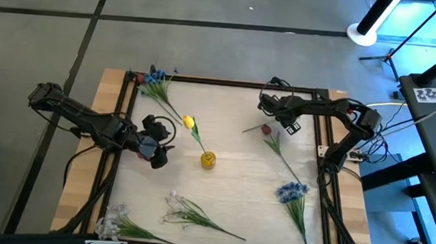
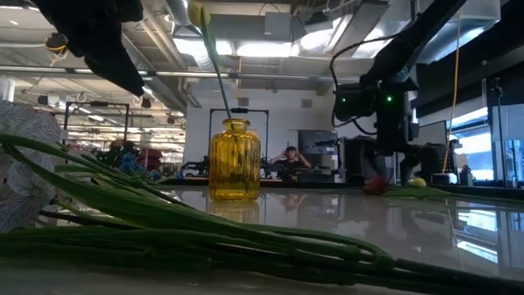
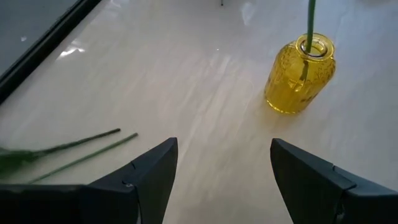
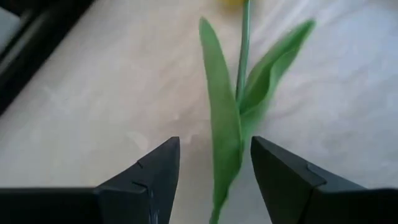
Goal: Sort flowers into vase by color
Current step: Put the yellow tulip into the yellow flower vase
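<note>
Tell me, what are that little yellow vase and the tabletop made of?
The yellow vase looks like tinted glass, glossy and ribbed: the green stem shows through its wall. It could be clear plastic. The tabletop looks like pale wood-grain laminate, smooth and shiny: it mirrors the ceiling lights.

One yellow vase (image 1: 208, 160), two yellow tulips (image 1: 189, 122), red buds (image 1: 266, 130), two blue blooms (image 1: 293, 191), two white sprigs (image 1: 175, 205)

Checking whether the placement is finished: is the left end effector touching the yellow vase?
Apart. The left wrist view shows the left end effector open, with bare table between its fingers and the yellow vase. The high view shows that gap too.
</note>
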